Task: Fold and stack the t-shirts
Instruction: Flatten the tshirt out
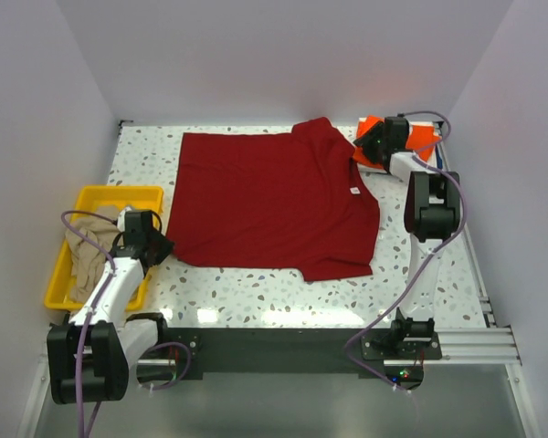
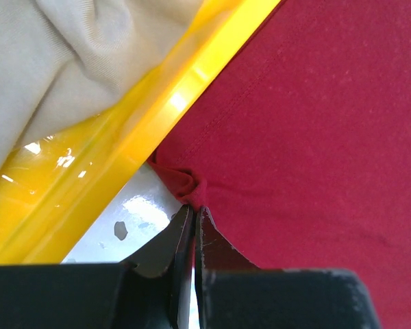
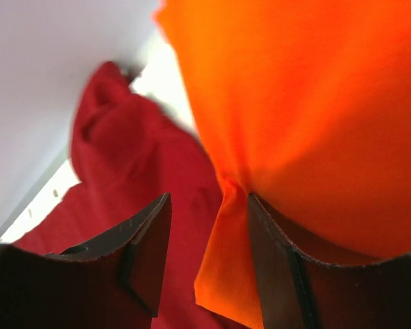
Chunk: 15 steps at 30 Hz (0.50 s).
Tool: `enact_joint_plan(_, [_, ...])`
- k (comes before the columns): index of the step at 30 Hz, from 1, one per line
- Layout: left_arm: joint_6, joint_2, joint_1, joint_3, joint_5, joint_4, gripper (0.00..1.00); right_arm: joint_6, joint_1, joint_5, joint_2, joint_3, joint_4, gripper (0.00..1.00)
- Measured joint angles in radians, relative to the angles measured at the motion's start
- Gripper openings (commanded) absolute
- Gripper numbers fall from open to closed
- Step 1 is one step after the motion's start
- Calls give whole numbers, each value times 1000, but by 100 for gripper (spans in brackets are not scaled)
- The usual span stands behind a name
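The yellow tray [image 1: 119, 191] holding beige tee [image 1: 87, 251] sits just beside dark red tee [image 1: 265, 201].

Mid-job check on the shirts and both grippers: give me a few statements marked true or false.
1. The dark red t-shirt lies spread on the table. True.
2. The beige t-shirt lies beside the yellow tray. False: it is inside the tray.
3. The left gripper is shut on the dark red t-shirt's edge. True.
4. The right gripper is shut on the orange t-shirt. False: its jaws stand apart, with orange cloth between them.
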Motion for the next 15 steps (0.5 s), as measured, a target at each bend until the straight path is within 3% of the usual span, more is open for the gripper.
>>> enact_joint_plan(15, [8, 2, 0, 3, 5, 17, 5, 22, -68, 3, 65, 97, -65, 52])
